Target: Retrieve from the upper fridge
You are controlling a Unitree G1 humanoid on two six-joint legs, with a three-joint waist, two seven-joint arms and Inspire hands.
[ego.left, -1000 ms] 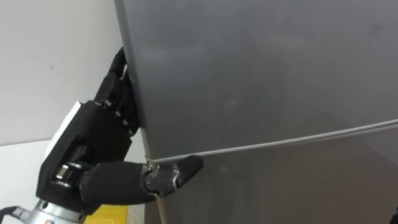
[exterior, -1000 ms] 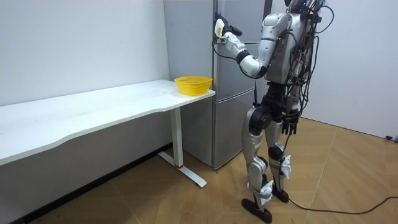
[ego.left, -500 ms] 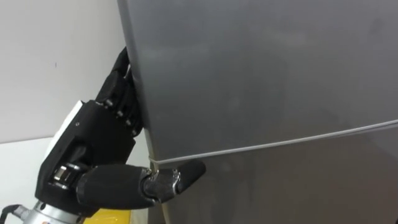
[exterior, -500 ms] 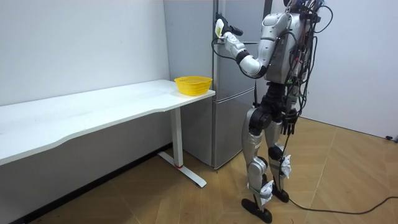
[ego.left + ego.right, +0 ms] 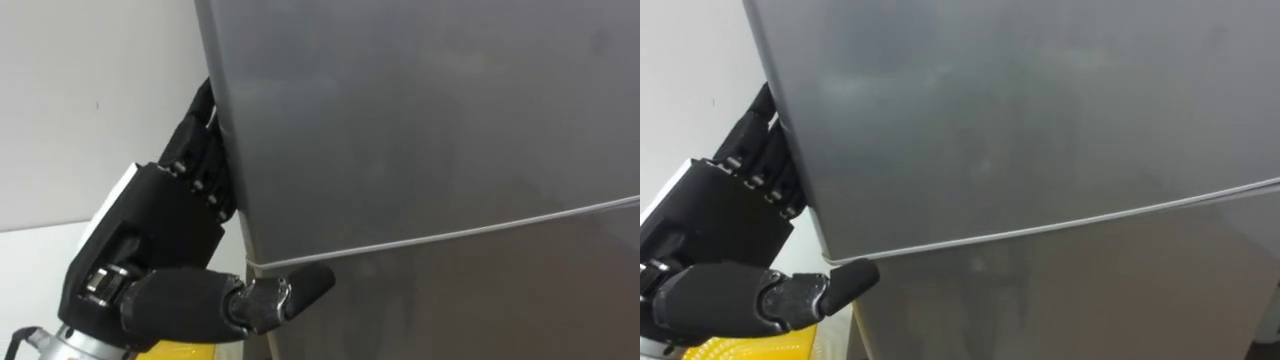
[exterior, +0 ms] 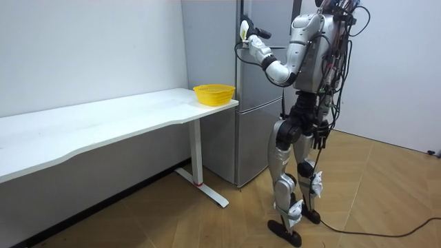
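Observation:
A tall grey fridge stands in front of me. Its upper door meets the lower door at a thin bright seam, and both look closed. My left hand is at the upper door's left edge. Its fingers curl round behind that edge, and its thumb lies across the front at the seam. In the room view this left hand is raised to the door at shoulder height. My right hand hangs by my hip, too small to read.
A yellow basket sits on the end of a long white table just left of the fridge, and its rim shows under my left hand. A white wall is behind the table. Open wooden floor lies behind me.
The eye view has shifted slightly to the left. My left hand keeps its hold on the door's edge and has shifted a touch. The right arm has not moved.

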